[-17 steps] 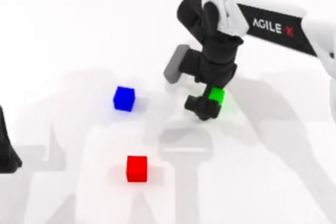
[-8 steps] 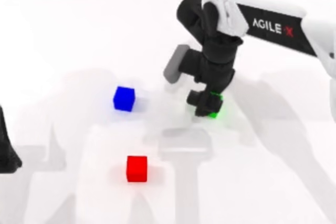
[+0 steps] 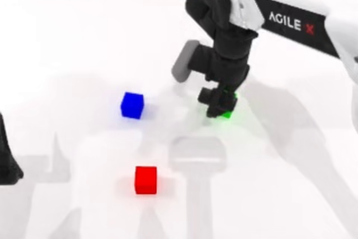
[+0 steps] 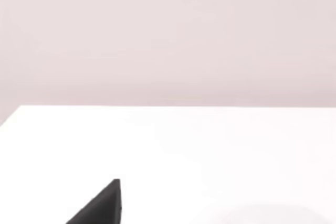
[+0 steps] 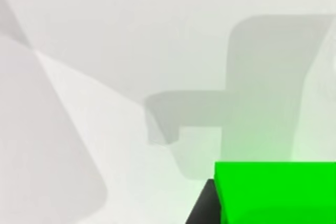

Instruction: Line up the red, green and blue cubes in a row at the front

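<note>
The green cube point(image 3: 226, 113) is almost hidden under my right gripper point(image 3: 218, 104), which is shut on it right of the table's middle. In the right wrist view the green cube point(image 5: 275, 192) fills the corner, with one dark finger point(image 5: 205, 208) against its side. The blue cube point(image 3: 132, 105) sits left of the middle. Nearer the front stands the red cube point(image 3: 146, 179). My left arm point(image 3: 8, 163) is parked at the left edge. Its wrist view shows only one dark fingertip point(image 4: 105, 205) off to the side.
The white table point(image 3: 84, 54) carries only the three cubes. Grey shadows of the arms fall across it around the red cube. The right arm point(image 3: 291, 20) reaches in from the back right.
My right gripper came down over the green cube, closed on it and has shifted slightly toward the back. The blue and red cubes and the left arm have not moved.
</note>
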{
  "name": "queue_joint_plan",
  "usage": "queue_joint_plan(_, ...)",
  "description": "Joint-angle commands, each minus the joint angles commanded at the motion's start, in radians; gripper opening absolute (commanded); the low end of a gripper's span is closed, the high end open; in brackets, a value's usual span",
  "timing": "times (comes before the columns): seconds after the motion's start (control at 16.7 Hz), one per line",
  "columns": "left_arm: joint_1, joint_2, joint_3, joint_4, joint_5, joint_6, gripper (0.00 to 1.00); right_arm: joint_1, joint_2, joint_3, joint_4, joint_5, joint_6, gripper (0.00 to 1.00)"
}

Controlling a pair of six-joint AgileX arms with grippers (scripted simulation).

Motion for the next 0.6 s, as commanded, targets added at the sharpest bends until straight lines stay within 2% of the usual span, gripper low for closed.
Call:
queue_joint_plan(0.24,0.000,0.000,0.000,0.000,0.000,0.000,1.00,-0.001,-0.019,0.123,-0.152,0.000,0.006,0.00)
queue_joint_plan(0.6,0.000,0.000,0.000,0.000,0.000,0.000,1.00,-0.001,-0.027,0.140,-0.172,0.000,0.008,0.00)
